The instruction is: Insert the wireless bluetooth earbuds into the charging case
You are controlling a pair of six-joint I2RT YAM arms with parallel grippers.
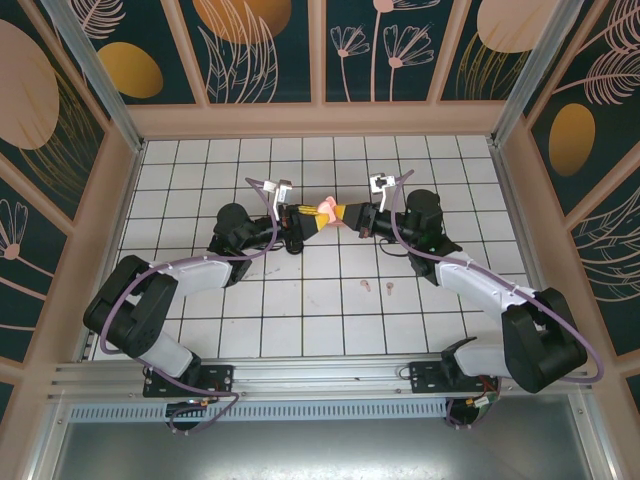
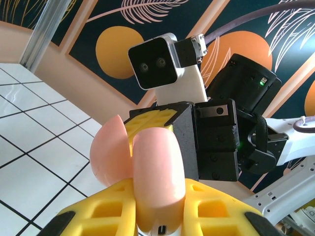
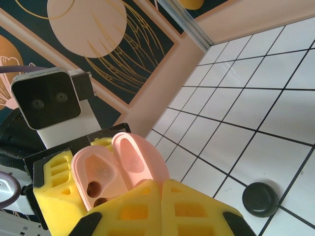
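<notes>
The open charging case [image 3: 106, 172] is grasped aloft by the left fingers [image 2: 108, 216], right fingers [image 3: 192, 206] clenched alongside; earbuds [image 1: 388, 289] lying on the tabletop [image 1: 200, 180] must be fetched next.

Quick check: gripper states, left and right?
Left gripper: closed on the pink case.
Right gripper: closed, right up against the case; whether it pinches anything cannot be told.
</notes>
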